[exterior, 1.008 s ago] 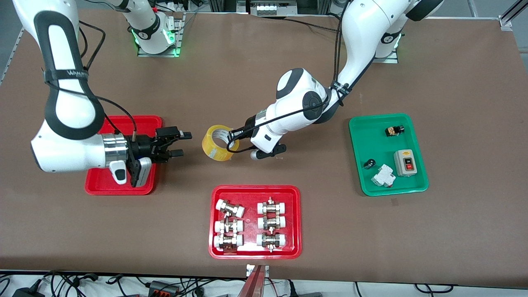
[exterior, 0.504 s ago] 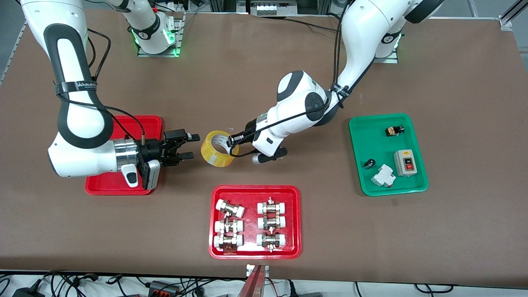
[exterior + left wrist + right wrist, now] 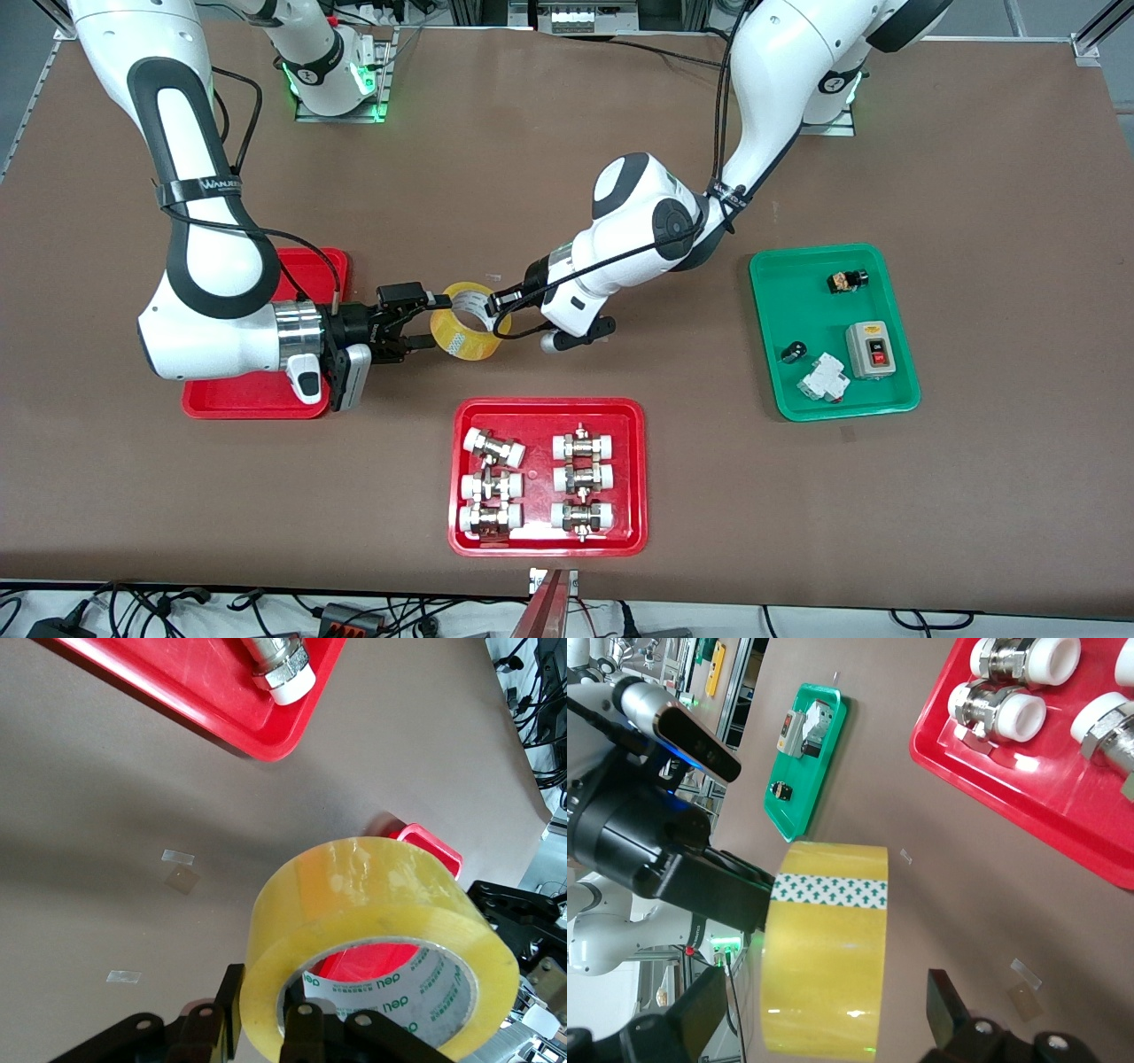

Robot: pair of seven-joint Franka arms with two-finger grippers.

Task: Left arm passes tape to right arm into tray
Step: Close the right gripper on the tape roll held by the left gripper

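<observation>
The yellow tape (image 3: 461,330) hangs in the air over the bare table, between the two arms. My left gripper (image 3: 498,306) is shut on the roll's wall, one finger (image 3: 301,1028) inside the core and one outside. In the left wrist view the tape (image 3: 372,904) fills the lower part. My right gripper (image 3: 434,322) is open, its fingers on either side of the roll's free edge with gaps. The right wrist view shows the tape (image 3: 824,948) between my right gripper's fingers (image 3: 948,1001). The plain red tray (image 3: 221,403) lies under the right arm.
A red tray with white-capped metal fittings (image 3: 549,406) lies nearer to the front camera than the tape. A green tray (image 3: 797,292) with small electrical parts sits toward the left arm's end of the table.
My right gripper has moved from over the plain red tray toward the tape, and its open fingers now straddle the roll. The left gripper held the tape nearly still.
</observation>
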